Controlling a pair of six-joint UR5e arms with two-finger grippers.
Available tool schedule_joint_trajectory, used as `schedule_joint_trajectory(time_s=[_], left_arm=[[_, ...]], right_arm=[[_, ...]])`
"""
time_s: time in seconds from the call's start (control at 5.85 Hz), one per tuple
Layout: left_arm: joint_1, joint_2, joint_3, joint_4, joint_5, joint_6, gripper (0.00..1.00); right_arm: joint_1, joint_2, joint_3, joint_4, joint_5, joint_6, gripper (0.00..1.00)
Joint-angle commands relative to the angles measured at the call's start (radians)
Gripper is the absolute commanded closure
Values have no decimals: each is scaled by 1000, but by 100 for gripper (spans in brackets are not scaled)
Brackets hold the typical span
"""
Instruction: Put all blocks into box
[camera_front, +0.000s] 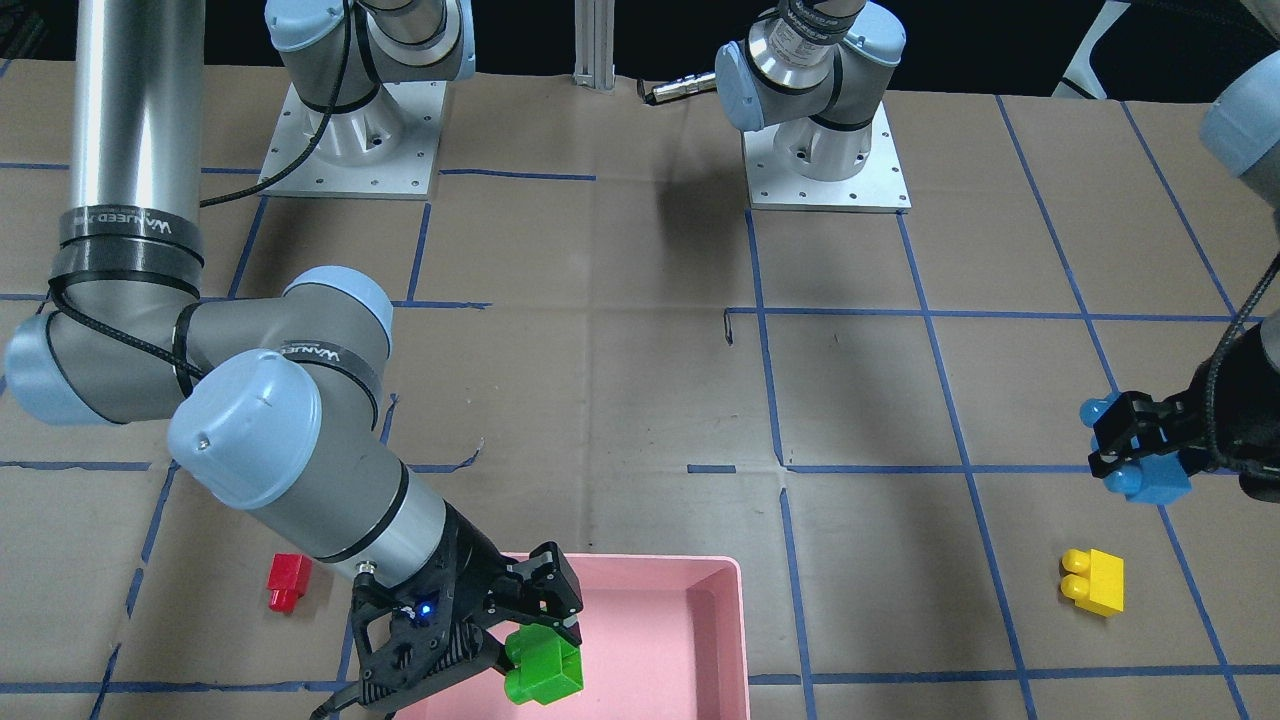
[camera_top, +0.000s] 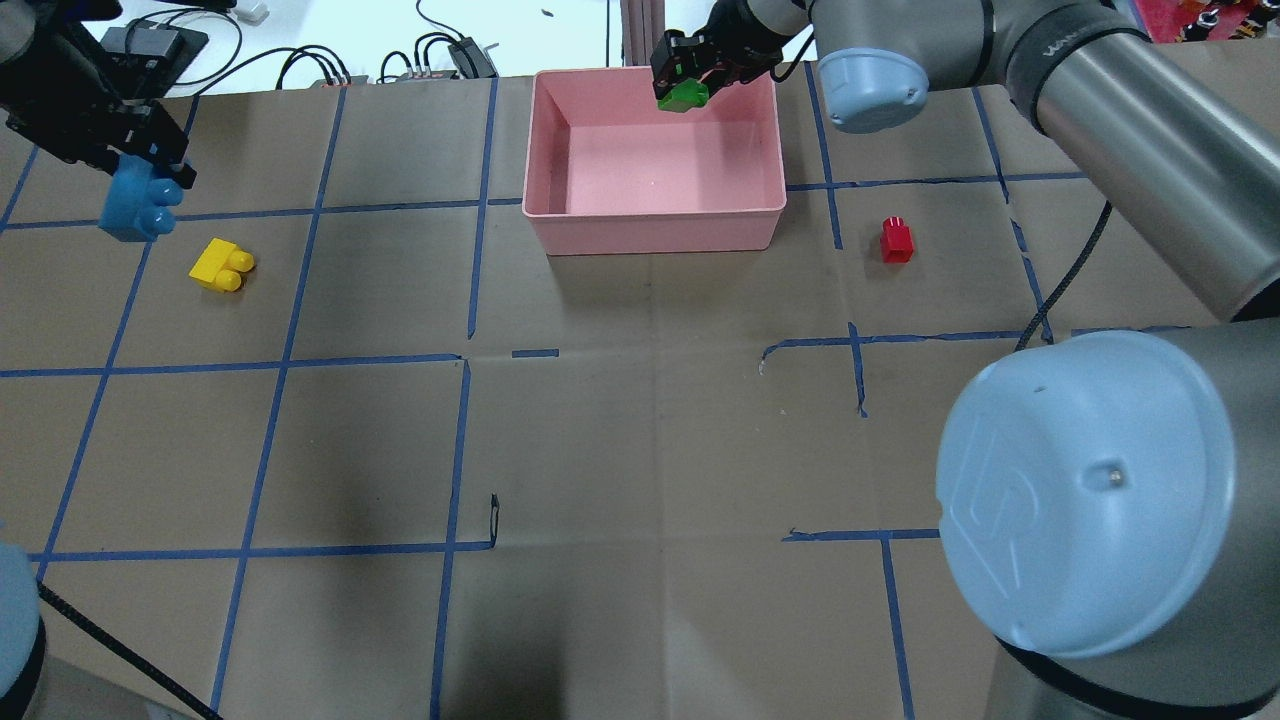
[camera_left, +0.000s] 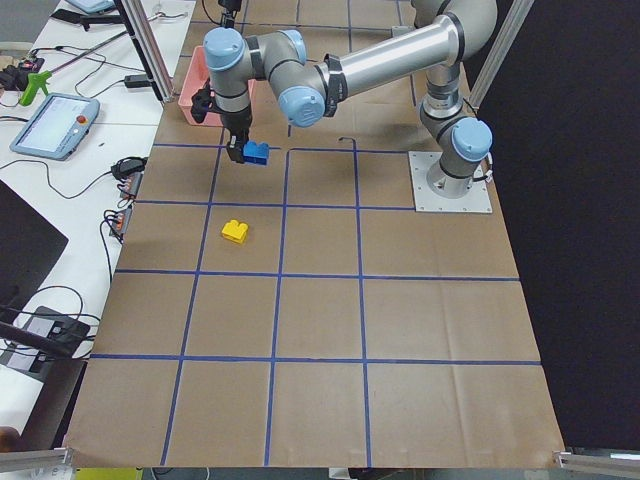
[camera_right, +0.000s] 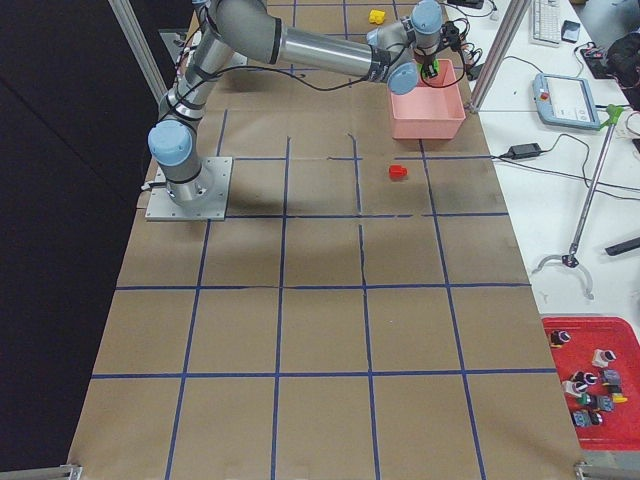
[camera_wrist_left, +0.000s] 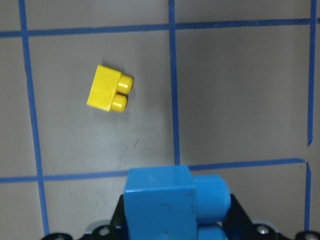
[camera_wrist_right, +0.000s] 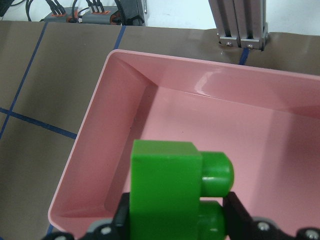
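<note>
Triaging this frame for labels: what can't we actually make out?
- Box: front-facing view, near end cut off by bottom edge.
- Left claw: left wrist view, blue block hides its fingers.
- Green block: right wrist view, covers the box floor beneath; clearance unclear.
- Red block: exterior right view, too small to count studs.

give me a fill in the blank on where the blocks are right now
1. The right gripper holds the green block over the ____ box.
2. The left gripper holds the light-blue block near the yellow block, which has ____ studs.
3. The red block lies on the table, on the robot's ____ side of the box.
Missing: pink; two; right
</note>
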Motion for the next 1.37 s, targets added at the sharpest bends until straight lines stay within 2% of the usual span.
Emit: schedule_joint_trajectory(time_s=[0.0,0.17,0.34,0.51,0.68,0.85,1.03,1.2], left_arm=[[-66,-62,92,-9,-2,-84,81],[-87,-104,121,-6,-9,-130,81],[-151,-171,215,-10,-5,-208,81],[-245,-249,342,-27,3,-317,81],[-326,-339,455,-42,3,-452,81],[-420,-406,524,-43,3,-570,81],[-495,-440,531,-38,3,-679,81],[-538,-475,528,-29,3,-719,81]], right_arm=[[5,13,-12,-27,-7,7,0],[2,0,-9,-26,-11,-3,0],[-33,-26,16,-9,-23,-6,0],[-119,-93,40,125,-102,-11,0],[-194,-164,92,233,-109,-85,0],[-249,-207,179,226,-178,-112,0],[-250,-205,283,114,-279,-111,0],[-259,-182,400,-24,-295,-99,0]])
